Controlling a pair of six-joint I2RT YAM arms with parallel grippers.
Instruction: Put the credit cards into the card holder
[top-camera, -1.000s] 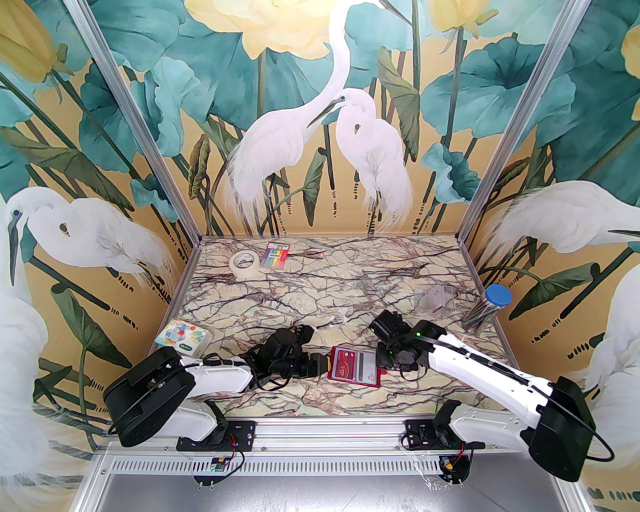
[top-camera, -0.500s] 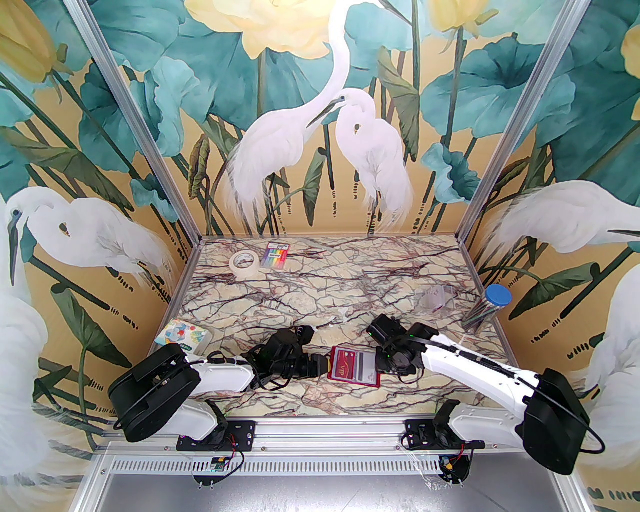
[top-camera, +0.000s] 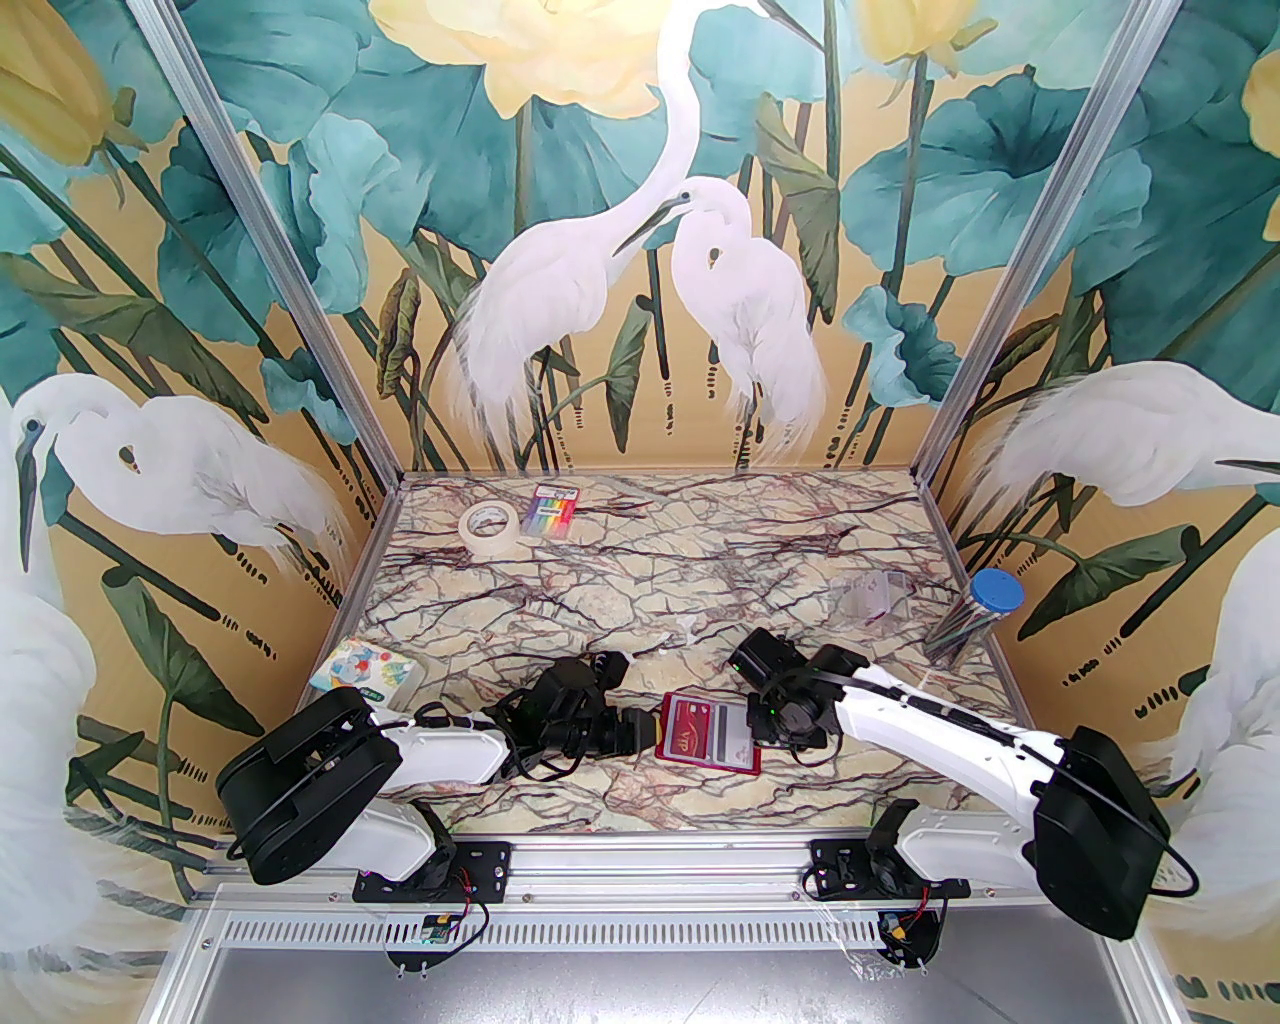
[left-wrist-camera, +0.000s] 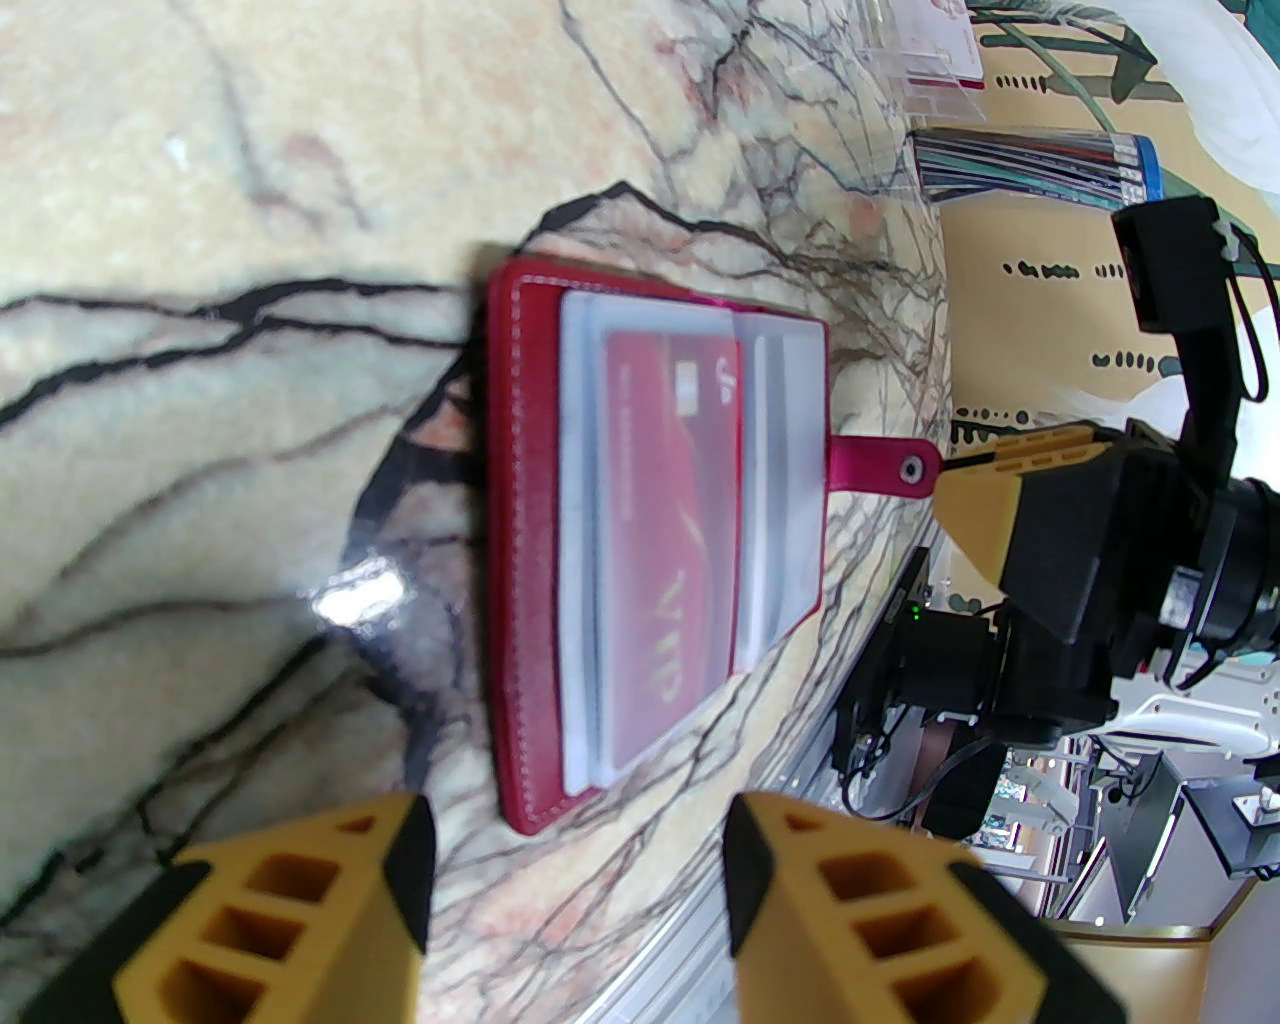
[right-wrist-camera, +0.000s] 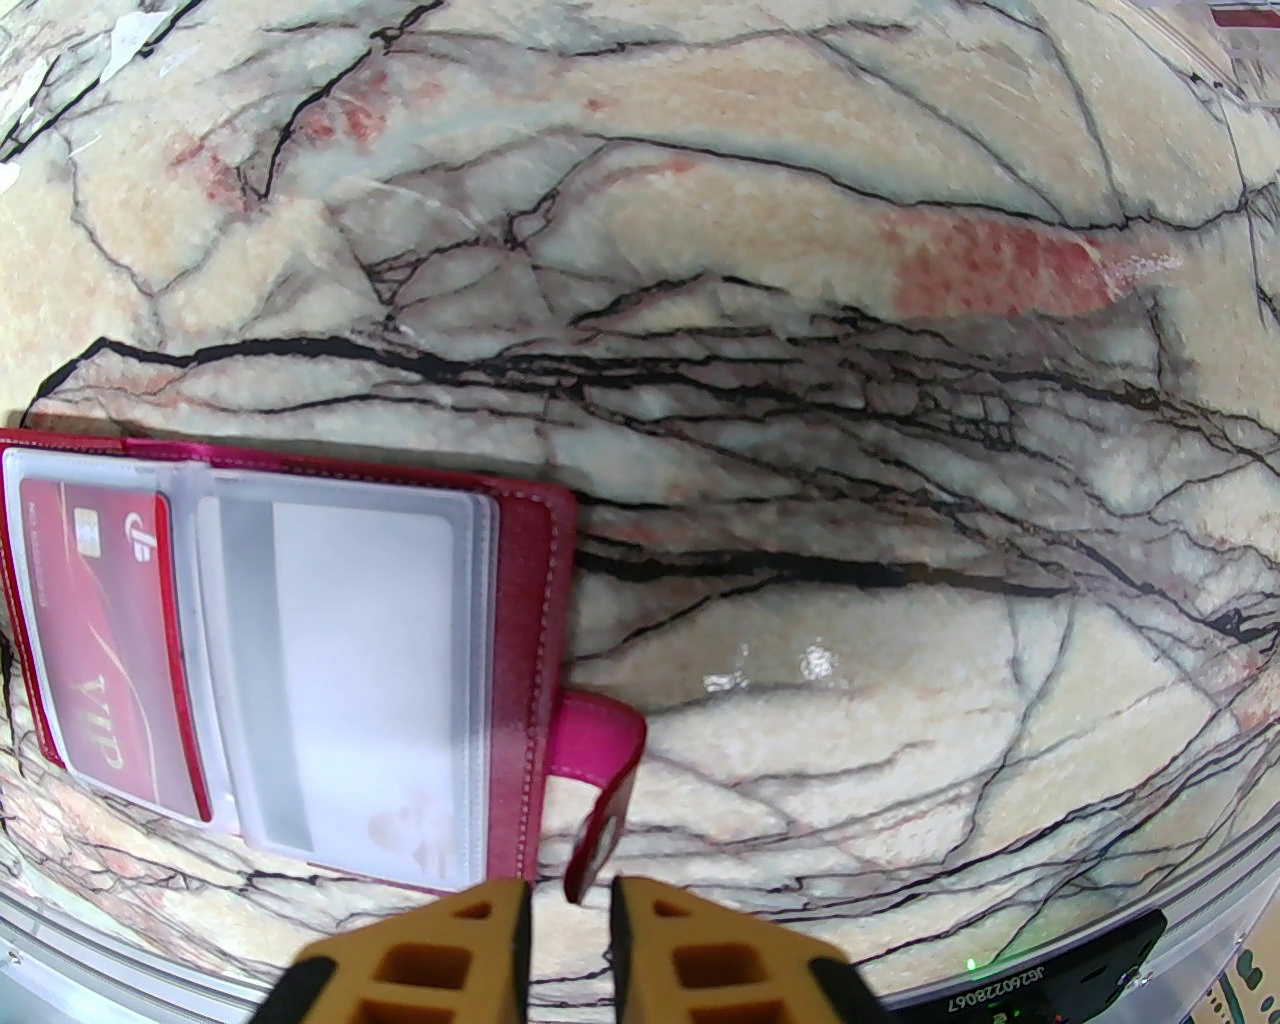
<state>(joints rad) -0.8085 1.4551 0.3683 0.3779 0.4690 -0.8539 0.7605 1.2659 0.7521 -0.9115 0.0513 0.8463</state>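
Marble table (top-camera: 650, 580), one red wallet (top-camera: 668, 742) open near the front, two cards inside: red card (left-wrist-camera: 670, 520), pale card (right-wrist-camera: 360, 660). Left gripper (left-wrist-camera: 580, 860) gapes empty at its left; right gripper (right-wrist-camera: 568, 900) is nearly closed at the snap tab (right-wrist-camera: 600, 760), can't tell if it's pinching.

Card holder (left-wrist-camera: 520, 560) lies open on the table (top-camera: 640, 580), close to the near edge, slightly right of centre. Credit cards (right-wrist-camera: 100, 640) sit in its sleeves, side by side. Left hand (left-wrist-camera: 578, 880) is just beside its left end. Right hand (right-wrist-camera: 570, 900) is at its right end, with the tip of the snap tab (right-wrist-camera: 600, 760) between the fingertips. Far-left corner: tape roll (top-camera: 490, 525), packet (top-camera: 553, 510) just right of it. Left edge: small box (top-camera: 362, 672). Right edge: tube (top-camera: 975, 612), plastic case (top-camera: 872, 598) just left of it.
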